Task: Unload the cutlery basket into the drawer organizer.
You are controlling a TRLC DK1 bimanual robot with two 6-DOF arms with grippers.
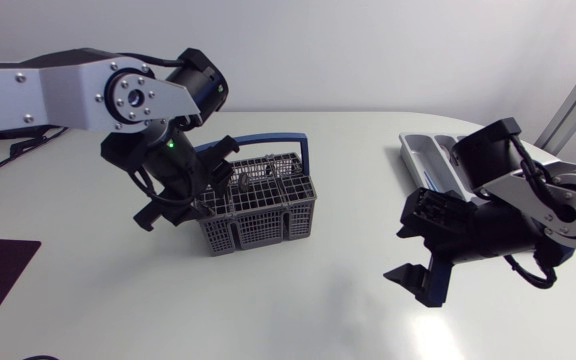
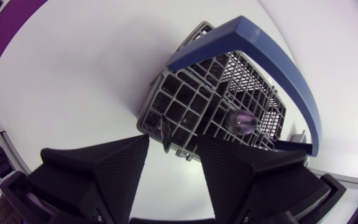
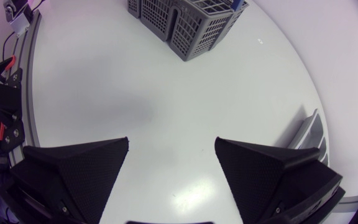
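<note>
The left claw (image 2: 173,147) is about half open just over the basket (image 2: 211,93), about to pick, and next must dip and squeeze the dark handle (image 2: 165,129) ahead of it.

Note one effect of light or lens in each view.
Head view: soft shadows on the table by the basket and right tool. Left wrist view: fisheye curves the table's edge. Right wrist view: pale glare on the table between the tool's fingers.

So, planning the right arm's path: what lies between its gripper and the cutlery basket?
Only bare table up to the basket, per the right wrist view.
</note>
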